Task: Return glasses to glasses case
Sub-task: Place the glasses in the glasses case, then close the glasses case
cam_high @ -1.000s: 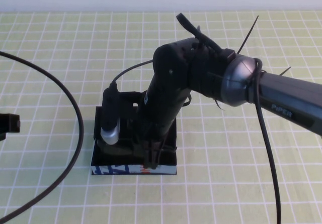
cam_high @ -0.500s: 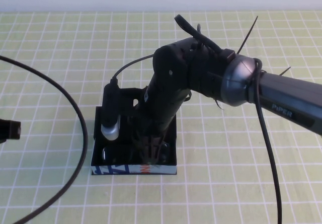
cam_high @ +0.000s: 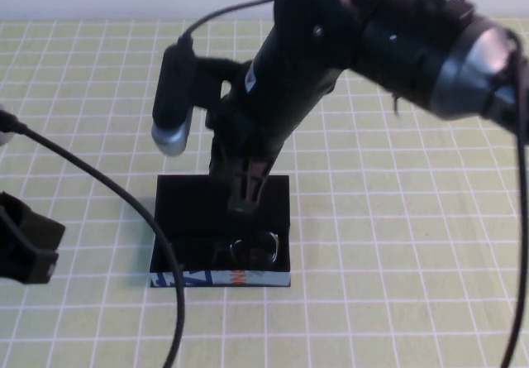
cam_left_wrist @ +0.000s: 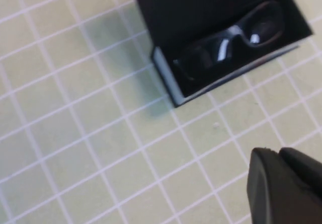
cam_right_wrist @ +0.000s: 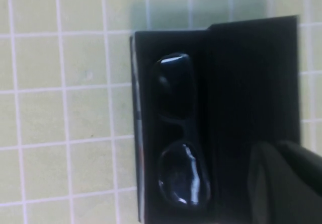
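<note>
The case lies open on the green grid mat, its blue-white front edge facing the robot and its lid laid flat behind the tray. The glasses rest inside the case, lengthwise along the front edge, with both lenses visible in the right wrist view and in the left wrist view. The right gripper hangs above the case, over the rear half of the tray, clear of the glasses; its fingers point down and appear close together with nothing between them. The camera on the right wrist sits to the left of the gripper, above the mat behind the case. The left gripper is to the left of the case, well apart from it, near the edge of the high view; its fingers are together with nothing between them. A black cable curves across the mat between the left gripper and the case.
</note>
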